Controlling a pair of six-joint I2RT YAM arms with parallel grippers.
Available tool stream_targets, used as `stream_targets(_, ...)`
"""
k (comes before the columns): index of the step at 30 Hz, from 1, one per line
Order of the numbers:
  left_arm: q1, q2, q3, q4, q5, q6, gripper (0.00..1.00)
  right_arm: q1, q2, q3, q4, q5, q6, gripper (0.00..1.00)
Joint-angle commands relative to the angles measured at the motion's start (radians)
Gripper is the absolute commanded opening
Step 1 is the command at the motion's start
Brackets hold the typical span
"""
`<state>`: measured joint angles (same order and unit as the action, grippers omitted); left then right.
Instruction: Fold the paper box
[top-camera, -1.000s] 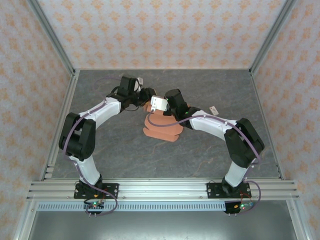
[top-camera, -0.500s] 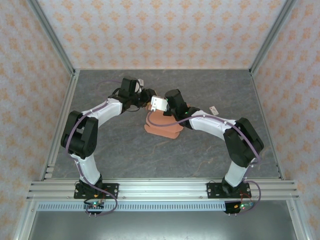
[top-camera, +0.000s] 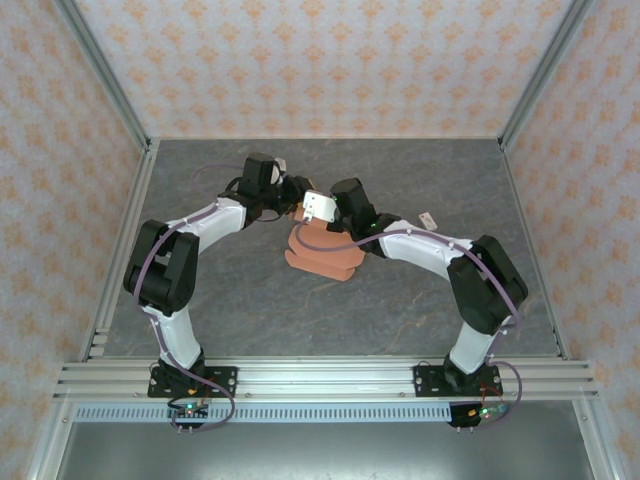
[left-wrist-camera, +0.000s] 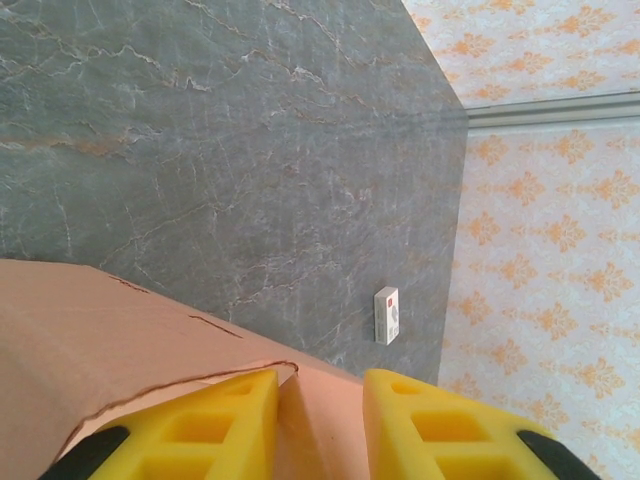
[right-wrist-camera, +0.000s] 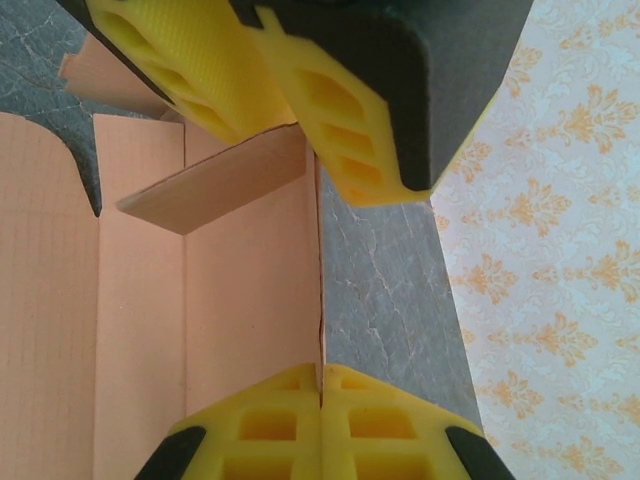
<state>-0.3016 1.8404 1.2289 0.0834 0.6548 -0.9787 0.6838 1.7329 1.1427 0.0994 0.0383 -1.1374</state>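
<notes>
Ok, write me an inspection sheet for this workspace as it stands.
surface: grey veined table, flat.
job's things: paper box, salmon-orange, partly folded, lying mid-table between the two arms, with one flap raised.
clutter: small white carton on the table to the right of the box, apart from it.
grippers: right gripper shut on the box's edge; left gripper astride the raised flap, and whether it clamps is unclear.
cables: purple cables run along both arms.
surroundings: patterned walls on three sides; aluminium rails at the near edge.
</notes>
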Motion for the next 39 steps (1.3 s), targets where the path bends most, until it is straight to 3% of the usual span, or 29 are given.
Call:
stream_targets(1,-0.006,-0.009,-0.002,-0.004,-0.042,0.02,0.29,-0.008,-0.015,0.028,-0.025,-0.031,0.024,0.0)
stream_targets(11,0.034,-0.137,-0.035,-0.12,-0.076,0.166,0.47,-0.064,-0.064,0.05,-0.163,-0.107,0.092,0.0)
stream_targets(18,0.041,-0.335,-0.226,-0.122,-0.126,0.322,0.52,-0.099,-0.058,0.106,-0.254,-0.183,0.155,0.0)
stream_targets(21,0.038,-0.385,-0.348,-0.04,-0.125,0.37,0.52,-0.108,-0.05,0.127,-0.275,-0.199,0.171,0.0)
stream_targets(24,0.01,-0.389,-0.414,0.019,-0.12,0.432,0.52,-0.113,-0.032,0.165,-0.31,-0.223,0.195,0.0)
stream_targets(29,-0.068,-0.313,-0.412,0.052,-0.223,0.57,0.53,-0.132,0.02,0.254,-0.4,-0.277,0.232,0.0)
stream_targets(39,-0.069,-0.224,-0.358,0.093,-0.352,0.802,0.54,-0.158,0.063,0.371,-0.553,-0.369,0.257,0.0)
